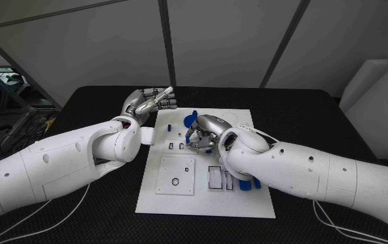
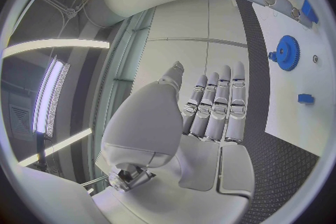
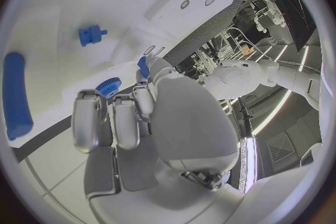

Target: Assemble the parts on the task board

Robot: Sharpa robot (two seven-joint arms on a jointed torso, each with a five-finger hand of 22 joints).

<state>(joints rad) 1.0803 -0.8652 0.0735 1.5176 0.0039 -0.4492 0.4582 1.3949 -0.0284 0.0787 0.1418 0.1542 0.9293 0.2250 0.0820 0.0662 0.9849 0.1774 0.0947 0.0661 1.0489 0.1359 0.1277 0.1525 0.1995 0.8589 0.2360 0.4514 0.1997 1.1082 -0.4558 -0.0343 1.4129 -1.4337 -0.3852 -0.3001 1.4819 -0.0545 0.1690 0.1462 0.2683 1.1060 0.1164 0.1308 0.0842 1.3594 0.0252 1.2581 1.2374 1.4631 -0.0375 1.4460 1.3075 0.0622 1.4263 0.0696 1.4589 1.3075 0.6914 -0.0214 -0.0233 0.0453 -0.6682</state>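
The white task board (image 1: 202, 202) lies mid-table. A blue gear (image 1: 190, 121) rests near its far edge, also seen as the gear (image 2: 285, 53) and the gear (image 3: 108, 88). My right hand (image 1: 207, 133) hovers low over the board just in front of the gear, fingers (image 3: 115, 117) curled down. A small blue part (image 3: 143, 65) sits at one fingertip; whether it is pinched is hidden. My left hand (image 1: 148, 101) is raised beyond the board's far left corner, fingers (image 2: 217, 103) straight and apart, holding nothing.
Loose blue parts lie on the board: a small peg (image 1: 170, 127), a long bar (image 3: 15, 95), a knobbed piece (image 3: 91, 35), and pieces (image 1: 245, 185) under my right forearm. Rectangular slots (image 1: 215, 178) and a ring recess (image 1: 175, 183) lie nearer me. Black table (image 1: 97, 213) surrounds the board.
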